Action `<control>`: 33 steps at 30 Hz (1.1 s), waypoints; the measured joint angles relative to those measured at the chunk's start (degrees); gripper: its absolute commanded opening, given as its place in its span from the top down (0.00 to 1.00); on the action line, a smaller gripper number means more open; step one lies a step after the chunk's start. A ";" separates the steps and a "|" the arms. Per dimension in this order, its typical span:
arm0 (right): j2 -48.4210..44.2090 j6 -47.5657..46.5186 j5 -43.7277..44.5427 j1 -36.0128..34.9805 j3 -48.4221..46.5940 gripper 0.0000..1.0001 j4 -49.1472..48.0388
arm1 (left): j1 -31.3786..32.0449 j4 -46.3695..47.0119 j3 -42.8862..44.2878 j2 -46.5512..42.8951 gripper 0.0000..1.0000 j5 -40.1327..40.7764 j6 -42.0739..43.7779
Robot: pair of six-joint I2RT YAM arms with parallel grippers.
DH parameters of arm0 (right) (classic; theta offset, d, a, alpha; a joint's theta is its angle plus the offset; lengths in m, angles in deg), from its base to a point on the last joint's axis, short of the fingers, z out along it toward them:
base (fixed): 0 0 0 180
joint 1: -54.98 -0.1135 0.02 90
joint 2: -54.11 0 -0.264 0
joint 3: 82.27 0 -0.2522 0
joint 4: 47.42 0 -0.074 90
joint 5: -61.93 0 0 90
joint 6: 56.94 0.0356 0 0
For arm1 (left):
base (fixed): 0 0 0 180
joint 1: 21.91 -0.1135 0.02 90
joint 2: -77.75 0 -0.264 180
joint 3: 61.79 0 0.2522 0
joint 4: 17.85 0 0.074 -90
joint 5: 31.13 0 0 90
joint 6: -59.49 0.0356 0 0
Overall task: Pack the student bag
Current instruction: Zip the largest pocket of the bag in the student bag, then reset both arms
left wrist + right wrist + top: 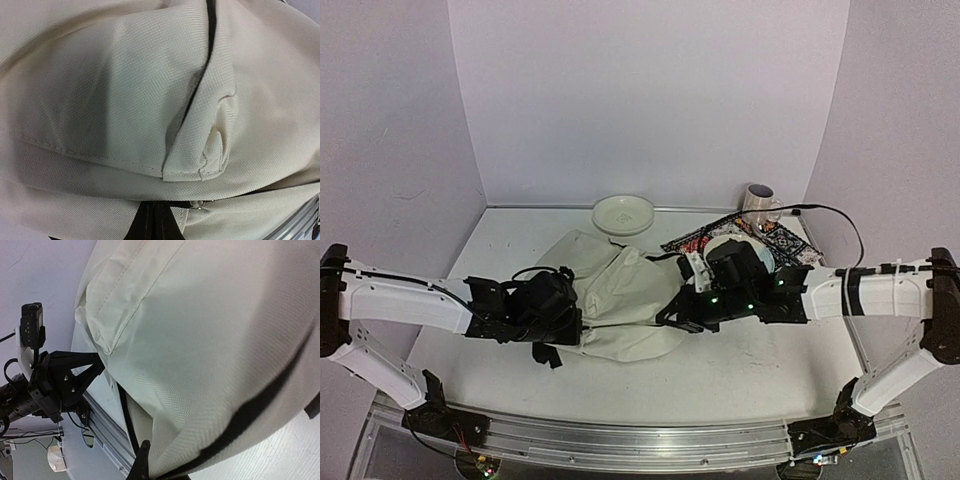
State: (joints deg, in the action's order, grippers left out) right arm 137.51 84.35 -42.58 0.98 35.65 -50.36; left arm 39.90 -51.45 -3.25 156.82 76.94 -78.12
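Big cream fabric backpack (pixel 620 295) sprawled across the middle of the white table (pixel 740 385), and it's boxed in. The white left arm (pixel 405 300) lies low across from the left edge and the white right arm (pixel 880 290) from the right edge, both meeting the backpack, so there's no way straight across the middle. Open lane along the near edge, between the two arm bases. Far left corner, bare table too. At the far edge, centre, a round cream plate (pixel 623 214) sits just behind the backpack. The far right corner is crowded: patterned cloth placemat (pixel 788 242), light-coloured mug (pixel 758 205), black cable (pixel 840 218) looping past. Pale walls (pixel 650 100) hem in three sides.
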 measured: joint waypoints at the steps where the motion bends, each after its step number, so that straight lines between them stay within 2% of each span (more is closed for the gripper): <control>1: 1.23 -0.82 -0.58 -0.51 -1.37 1.00 0.28 | -0.24 -0.71 -0.24 -0.43 1.00 1.14 -0.43; 4: 5.50 -3.12 -2.25 -2.58 -5.82 0.99 0.62 | -1.12 -2.46 -1.44 -2.05 1.00 4.13 -1.73; 9: 11.63 -5.96 -3.59 -6.21 -12.10 0.85 1.39 | -2.28 -4.31 -4.70 -6.16 0.97 8.12 -5.12; 11: 12.93 -7.12 -4.20 -6.88 -13.57 0.74 2.20 | -2.54 -5.33 -5.83 -8.19 0.89 9.50 -6.26; 17: 13.18 -12.38 -4.28 -7.43 -17.64 0.41 10.90 | -4.95 -11.37 -8.93 -17.61 0.46 16.71 -8.40; 21: 13.18 -16.30 -2.65 -6.12 -23.08 0.28 16.71 | -5.50 -12.24 -8.58 -24.58 0.25 19.57 -7.03; 25: 12.64 -20.09 -0.69 -1.58 -24.98 0.17 18.94 | -8.67 -12.70 -6.07 -27.40 0.07 21.35 -3.44; 27: 12.00 -21.99 1.19 2.12 -25.00 0.11 19.78 | -11.82 -12.32 -4.40 -27.17 0.02 21.30 -1.09; 30: 10.47 -24.30 3.60 8.07 -25.01 0.03 20.56 | -18.67 -10.30 -2.81 -25.90 0.00 19.54 3.68; 33: 7.75 -26.86 7.71 12.56 -25.01 0.02 21.28 | -28.12 -7.83 -2.58 -23.84 0.00 14.70 7.84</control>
State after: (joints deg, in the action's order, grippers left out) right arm 145.26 57.49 -34.87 13.55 10.63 -29.09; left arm 11.78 -59.28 -5.84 132.98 91.64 -70.28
